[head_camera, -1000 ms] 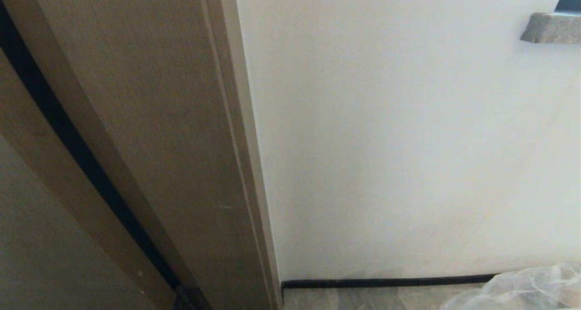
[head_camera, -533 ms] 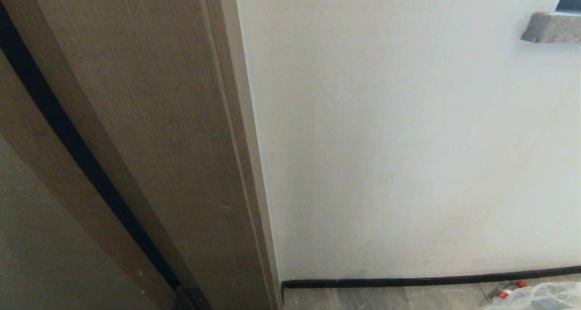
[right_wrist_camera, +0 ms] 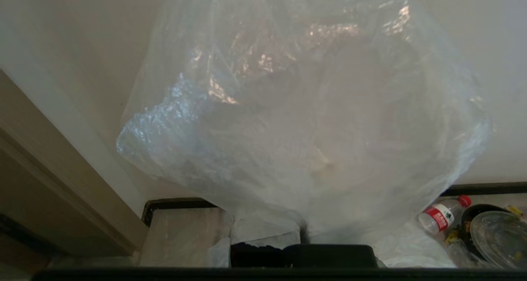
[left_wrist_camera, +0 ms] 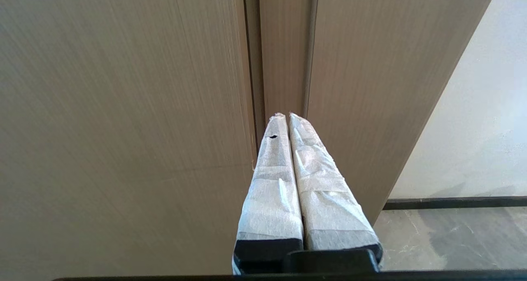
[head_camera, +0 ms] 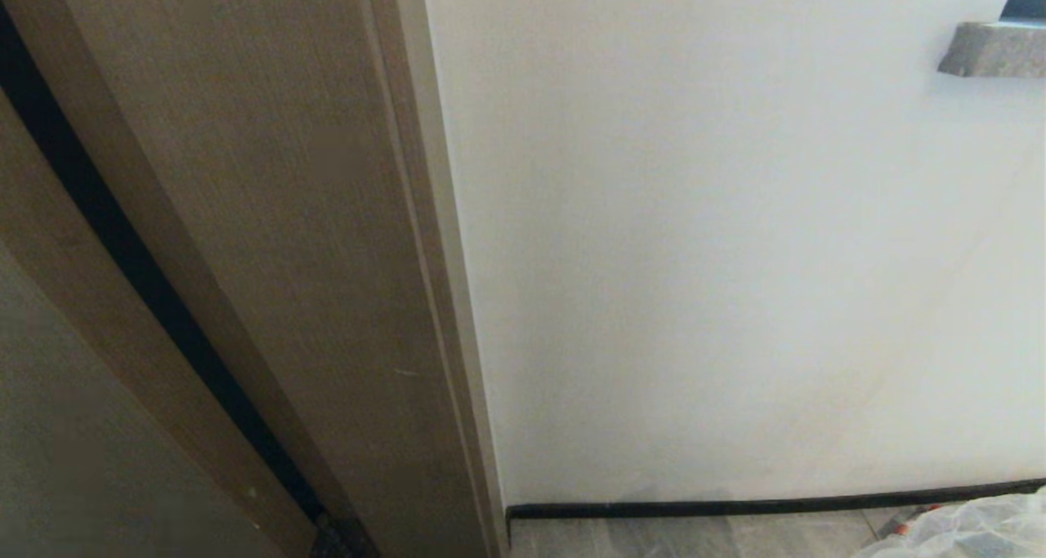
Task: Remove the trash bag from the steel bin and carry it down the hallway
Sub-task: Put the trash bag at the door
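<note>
The trash bag, thin and translucent, hangs in front of the right wrist camera and fills most of that view. My right gripper is shut on its gathered plastic; the bag hides the fingertips. A crinkled corner of the trash bag shows at the head view's lower right, above the hallway's grey tile floor. My left gripper is shut and empty, its white-wrapped fingers pointing at a brown door. The steel bin is out of view.
A brown door and frame fill the left, a white wall with a black baseboard stands close ahead. A stone ledge juts out high on the right. A red-labelled bottle and a clear dish lie by the wall.
The bag's visible corner in the head view dropped lower and shrank half a second ago, then rose slightly again. Wall and door frame have not shifted.
</note>
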You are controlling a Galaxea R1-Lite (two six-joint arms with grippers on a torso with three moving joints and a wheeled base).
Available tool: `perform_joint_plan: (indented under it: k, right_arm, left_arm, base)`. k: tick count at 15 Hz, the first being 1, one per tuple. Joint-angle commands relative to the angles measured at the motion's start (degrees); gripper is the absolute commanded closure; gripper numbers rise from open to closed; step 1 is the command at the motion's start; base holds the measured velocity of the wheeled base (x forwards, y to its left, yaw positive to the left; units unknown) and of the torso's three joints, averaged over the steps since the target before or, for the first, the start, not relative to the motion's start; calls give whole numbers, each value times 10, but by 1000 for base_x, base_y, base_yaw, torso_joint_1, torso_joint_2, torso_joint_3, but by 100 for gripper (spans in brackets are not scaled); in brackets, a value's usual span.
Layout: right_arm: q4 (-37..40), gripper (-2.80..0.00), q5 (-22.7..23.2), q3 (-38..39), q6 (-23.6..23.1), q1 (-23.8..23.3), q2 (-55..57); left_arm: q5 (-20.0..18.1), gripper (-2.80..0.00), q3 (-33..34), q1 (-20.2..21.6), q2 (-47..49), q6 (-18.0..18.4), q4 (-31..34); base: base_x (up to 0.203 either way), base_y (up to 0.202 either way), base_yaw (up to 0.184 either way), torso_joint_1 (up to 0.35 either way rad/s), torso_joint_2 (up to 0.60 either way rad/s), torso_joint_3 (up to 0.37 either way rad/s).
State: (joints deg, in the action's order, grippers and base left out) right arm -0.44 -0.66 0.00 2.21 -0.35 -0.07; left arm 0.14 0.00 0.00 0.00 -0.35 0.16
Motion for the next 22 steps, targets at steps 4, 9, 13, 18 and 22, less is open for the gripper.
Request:
perform_joint_plan:
  k: [4, 9, 13, 18, 22]
  right_arm:
    - [-1, 0, -3, 1, 3, 0, 0]
    - [-1, 0, -3, 1, 4, 0, 0]
    - [0, 0, -3, 1, 5, 0, 0]
    - [1, 0, -2, 1, 1, 0, 0]
    - [1, 0, 0, 1, 1, 0, 0]
  left_arm:
    - [0, 0, 0, 0, 0, 1, 0]
    - [0, 0, 0, 0, 0, 2, 0]
    - [0, 0, 0, 0, 0, 2, -1]
    - [0, 0, 0, 0, 0, 1, 0]
    - [0, 0, 0, 0, 0, 1, 0]
  base:
    - [0, 0, 0, 0, 0, 0]
    - [0, 0, 0, 0, 0, 0]
    - [0, 0, 0, 1, 2, -52]
    - [0, 0, 0, 2, 2, -182]
    - [0, 0, 0, 4, 1, -198]
